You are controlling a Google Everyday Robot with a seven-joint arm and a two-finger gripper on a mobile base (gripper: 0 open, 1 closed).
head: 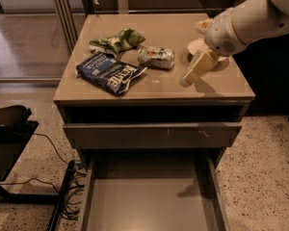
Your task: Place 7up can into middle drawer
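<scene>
7up can (156,57) lies on its side on the cabinet top (183,93), just to the left of the gripper (189,77) as we see it and a little farther back; a strip of bare top separates the two, so they do not touch. We cannot tell whether the gripper is open or closed. It hangs tilted, tip pointing down and to the left, low over the top and not far behind the front edge. Right behind it sits a white bowl (196,45), partly covered by the arm.

Left of the can, farther from the gripper, the green snack bag (118,40) sits just beside the can's end. The dark blue chip bag (111,73) lies nearer the front-left corner, and its torn edge comes close to the can. Bare top runs along the front edge from the chip bag to the right corner.

Below the gripper and toward us, the upper drawer (154,134) is pulled out slightly. Under it the middle drawer (144,206) is pulled well out, with its flat floor exposed between thin side walls.
</scene>
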